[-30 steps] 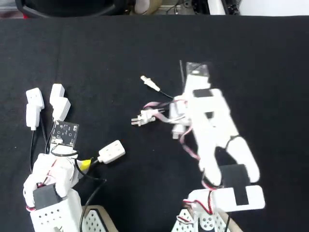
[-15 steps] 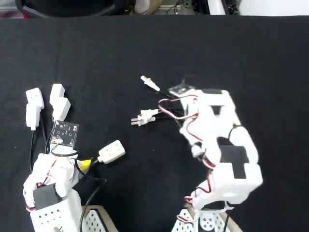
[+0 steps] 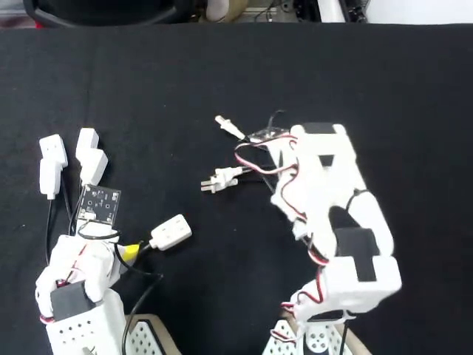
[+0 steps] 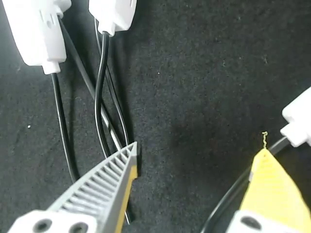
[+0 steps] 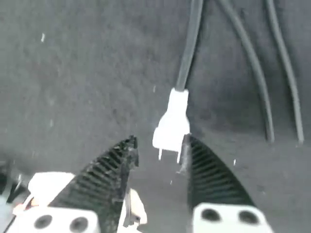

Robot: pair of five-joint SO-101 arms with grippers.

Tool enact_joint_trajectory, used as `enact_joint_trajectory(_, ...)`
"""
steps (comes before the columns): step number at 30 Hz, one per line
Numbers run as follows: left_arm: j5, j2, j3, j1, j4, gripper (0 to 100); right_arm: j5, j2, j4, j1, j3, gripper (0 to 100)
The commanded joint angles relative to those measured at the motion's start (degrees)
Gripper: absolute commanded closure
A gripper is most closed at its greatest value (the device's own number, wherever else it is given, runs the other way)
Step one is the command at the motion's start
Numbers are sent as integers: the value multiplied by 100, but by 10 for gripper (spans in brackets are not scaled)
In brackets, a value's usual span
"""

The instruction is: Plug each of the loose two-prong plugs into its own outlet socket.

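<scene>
Nearest the arms' bases, the left gripper (image 4: 199, 150) is seen low over the black desk (image 3: 414, 89), its fingers spread wide with nothing held between them. Just beside its yellow finger one outlet socket (image 3: 171, 231) lies on its side, with its black cord running back under the gripper. The gripper is judged to be placed there so that this socket can be steadied once a plug is brought across.

Farther out, the nearer plug (image 3: 220, 180) is laid flat near the desk's middle, prongs pointed toward the left arm's side and well apart from every socket. At about the same depth, a cluster of other sockets (image 3: 92, 164) is gathered on the left, cords trailing back toward the left arm.

Beyond that, the farther plug (image 3: 229, 127) lies just beside the right gripper (image 5: 159, 141). In the right wrist view the fingers are partly open and set on either side of a two-prong plug (image 5: 171, 128). One finger is touching or almost touching it, but they are not closed on it. Which of the two plugs this is cannot be told. The straddle is judged to be the line-up for a grasp. No plug is seated in a socket, so the task is taken to be near its start.
</scene>
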Motion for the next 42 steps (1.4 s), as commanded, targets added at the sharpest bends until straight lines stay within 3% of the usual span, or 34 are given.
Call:
enact_joint_trajectory(1,-35,26,22,-13,18,643,273,-602,255,387,-110,868)
enact_joint_trajectory(17,-35,26,22,-13,18,643,510,-690,-1486,580,1393,871)
enact_joint_trajectory(26,-35,26,22,-31,18,643,413,-681,-1521,281,1508,877)
enact_joint_trajectory(30,-35,26,22,-31,18,643,-35,-681,-1521,-158,1481,985)
enact_joint_trajectory(42,-35,26,22,-31,18,643,-387,-681,-1521,-536,1508,986)
